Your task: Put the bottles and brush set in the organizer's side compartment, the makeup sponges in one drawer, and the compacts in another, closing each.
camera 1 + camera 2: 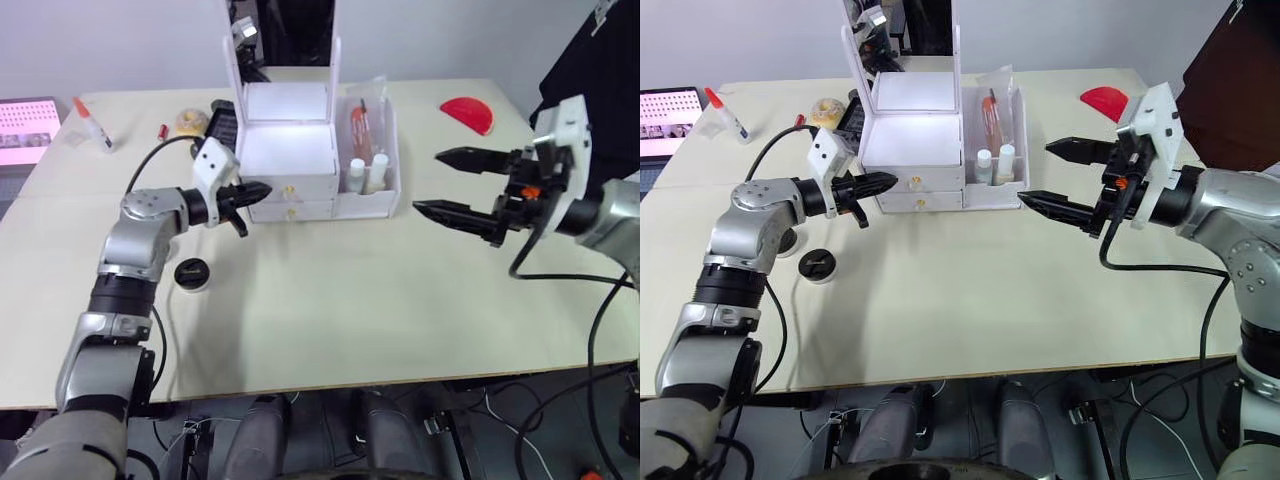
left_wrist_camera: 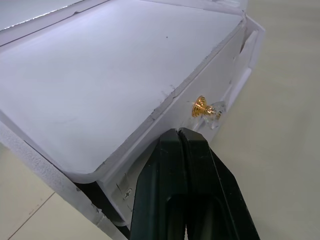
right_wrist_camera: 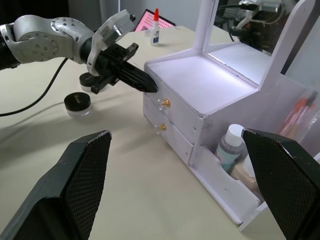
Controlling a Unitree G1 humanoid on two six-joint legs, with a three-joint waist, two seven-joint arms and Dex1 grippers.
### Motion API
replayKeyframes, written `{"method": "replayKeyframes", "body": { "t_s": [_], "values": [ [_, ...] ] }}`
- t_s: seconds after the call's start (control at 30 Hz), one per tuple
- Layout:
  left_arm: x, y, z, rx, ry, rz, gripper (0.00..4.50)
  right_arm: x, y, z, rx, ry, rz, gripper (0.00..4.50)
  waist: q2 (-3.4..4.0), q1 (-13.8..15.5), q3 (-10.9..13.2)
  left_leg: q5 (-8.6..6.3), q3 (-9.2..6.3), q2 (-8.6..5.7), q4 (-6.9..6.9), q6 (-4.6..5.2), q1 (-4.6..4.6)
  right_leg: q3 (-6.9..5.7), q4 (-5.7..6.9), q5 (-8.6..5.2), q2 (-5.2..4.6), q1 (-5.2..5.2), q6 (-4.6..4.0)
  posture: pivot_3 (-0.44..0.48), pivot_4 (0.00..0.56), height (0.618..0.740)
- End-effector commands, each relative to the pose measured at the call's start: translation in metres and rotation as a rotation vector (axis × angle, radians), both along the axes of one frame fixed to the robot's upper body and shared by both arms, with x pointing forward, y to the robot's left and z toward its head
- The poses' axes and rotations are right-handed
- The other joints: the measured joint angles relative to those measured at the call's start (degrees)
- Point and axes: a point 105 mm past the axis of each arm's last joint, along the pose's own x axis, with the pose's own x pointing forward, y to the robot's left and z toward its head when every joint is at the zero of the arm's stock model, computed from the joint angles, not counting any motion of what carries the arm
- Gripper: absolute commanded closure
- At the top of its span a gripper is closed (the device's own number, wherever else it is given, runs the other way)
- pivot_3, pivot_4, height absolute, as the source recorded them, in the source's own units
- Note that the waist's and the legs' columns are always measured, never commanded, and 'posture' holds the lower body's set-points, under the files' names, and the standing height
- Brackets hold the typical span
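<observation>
Your left hand (image 1: 262, 190) has its two black fingers pressed together with nothing between them, tips at the front of the organizer's (image 1: 288, 150) upper drawer, at its left end, just beside the gold knob (image 2: 201, 106). Both drawers sit flush in the white box, one gold knob above the other. Your right hand (image 1: 440, 182) hangs over the desk (image 1: 330, 300) to the right of the organizer, fingers spread wide apart and empty, pointing toward the side compartment (image 1: 370, 195) without touching it. In that compartment you can see the two white-capped bottles (image 1: 366, 172) standing side by side at the front, and the brush set (image 1: 360, 125) in its clear sleeve standing upright behind them, leaning on the back wall. The framed mirror (image 1: 285, 35) rises from the back of the organizer. Near your left forearm, one black compact (image 1: 192, 272) lies on the desk, well in front of and to the left of the drawers; a second one (image 3: 89, 81) shows in the right wrist view just behind your left hand. Farther back on the left lie a red-tipped glue bottle (image 1: 92, 124) and a yellowish toy donut (image 1: 189, 120), and a red half-round object (image 1: 468, 112) rests at the far right of the desk.
</observation>
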Motion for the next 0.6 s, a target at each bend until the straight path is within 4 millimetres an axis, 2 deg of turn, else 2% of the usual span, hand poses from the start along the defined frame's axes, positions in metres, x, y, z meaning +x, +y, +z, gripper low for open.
{"method": "replayKeyframes", "body": {
  "t_s": [0.03,0.23,0.33,0.4,0.5,0.6],
  "values": [
    [0.006,0.0,0.013,0.007,-0.051,0.027,4.45,-0.006,0.004,0.014,0.014,-0.057,0.017,0.0,0.0,0.0,0.0,0.0,0.0,0.0,0.04,0.0,0.0,0.0,0.03,0.0,0.0,0.01,-0.01,0.0,0.15,0.737],
    [-0.003,0.004,0.016,-0.013,-0.029,-0.002,4.45,-0.005,-0.001,0.007,0.018,-0.025,-0.01,0.0,0.0,-0.1,0.0,0.0,-0.01,0.0,0.14,0.0,0.0,0.0,0.11,-0.02,-0.01,0.02,-0.04,0.0,0.15,0.737],
    [-0.023,0.012,0.021,-0.032,-0.003,-0.058,4.45,-0.003,-0.012,-0.002,0.002,-0.003,-0.061,0.0,0.0,-0.4,0.0,-0.04,0.0,0.01,0.14,0.06,-0.01,0.01,0.1,-0.02,-0.01,0.01,-0.02,0.0,0.15,0.737],
    [-0.046,0.024,0.029,-0.073,0.017,-0.106,4.45,-0.004,-0.026,-0.007,0.001,0.014,-0.108,0.0,0.0,-0.7,0.0,-0.09,0.02,0.02,0.13,0.15,0.0,0.01,0.12,-0.02,-0.01,-0.01,0.0,0.0,0.15,0.737],
    [-0.079,0.047,0.04,-0.108,0.044,-0.116,3.64,-0.009,-0.045,-0.015,-0.01,0.027,-0.165,0.0,0.02,-0.9,0.0,-0.14,0.04,0.07,0.09,0.23,-0.01,0.03,0.18,-0.04,-0.01,-0.1,-0.03,0.0,0.15,0.737],
    [-0.103,0.079,0.049,-0.129,0.069,-0.028,2.16,-0.019,-0.067,-0.023,-0.016,0.039,-0.226,0.0,0.02,-0.7,0.0,-0.14,0.03,0.11,0.09,0.23,0.02,0.02,0.19,-0.1,0.01,-0.1,-0.09,0.0,0.15,0.737]
  ]
}}
